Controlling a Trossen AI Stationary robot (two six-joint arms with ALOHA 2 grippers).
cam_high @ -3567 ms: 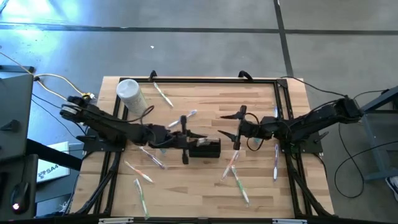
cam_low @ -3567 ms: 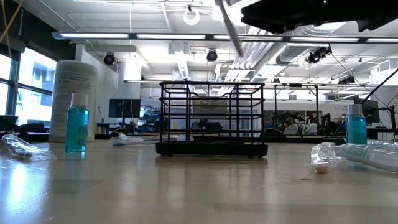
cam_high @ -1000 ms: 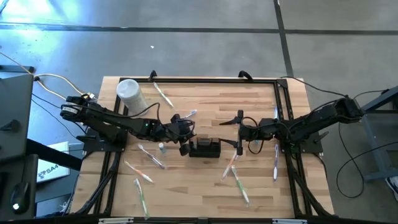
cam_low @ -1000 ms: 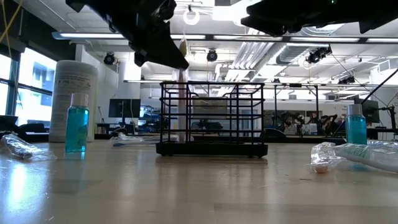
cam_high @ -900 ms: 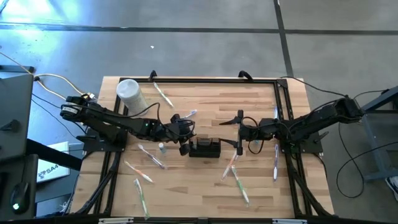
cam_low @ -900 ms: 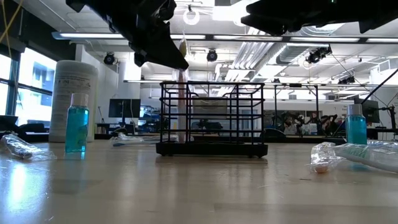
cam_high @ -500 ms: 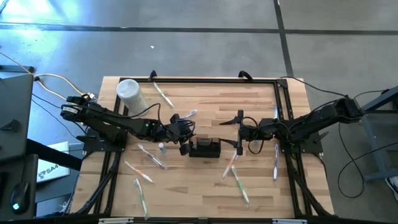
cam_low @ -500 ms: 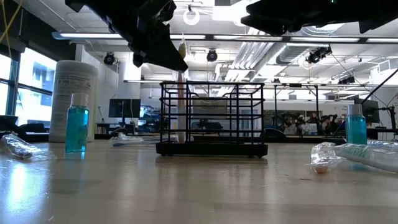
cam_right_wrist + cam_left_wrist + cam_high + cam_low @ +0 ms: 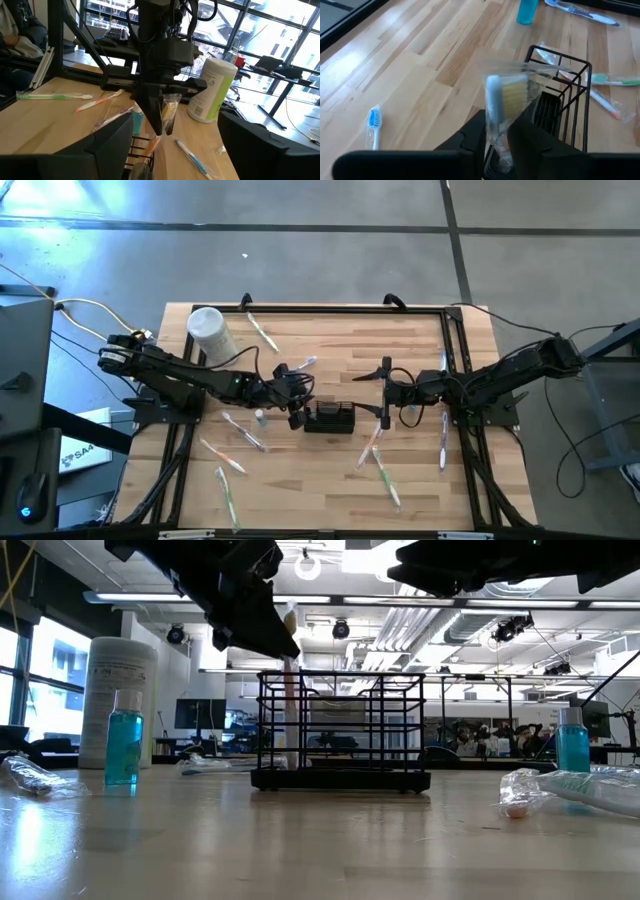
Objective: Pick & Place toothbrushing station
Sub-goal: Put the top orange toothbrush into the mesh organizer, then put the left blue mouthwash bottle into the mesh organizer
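The toothbrushing station (image 9: 330, 418) is a black wire rack standing on the wooden table, also seen in the low view (image 9: 340, 730) and the left wrist view (image 9: 565, 100). My left gripper (image 9: 296, 406) (image 9: 497, 134) hangs over the rack's left end, opening on a plastic-wrapped toothbrush (image 9: 501, 97) (image 9: 290, 620) with yellow bristles. My right gripper (image 9: 384, 393) (image 9: 180, 165) waits open and level just right of the rack, with nothing between its fingers. My left gripper is letting go of the wrapped toothbrush between its two fingers at the handle just below the head (image 9: 496, 129). The fingers slant down from the table's left and lie across the handle. The toothbrush stands upright, head up, its lower part (image 9: 290, 725) down inside the rack's left end.
A white lidded cylinder (image 9: 210, 330) (image 9: 118, 700) stands at the far left. Small blue bottles (image 9: 124, 745) (image 9: 572, 745) and several loose wrapped toothbrushes (image 9: 380, 465) (image 9: 245, 435) lie around the rack. Black frame rails (image 9: 455, 360) border the table.
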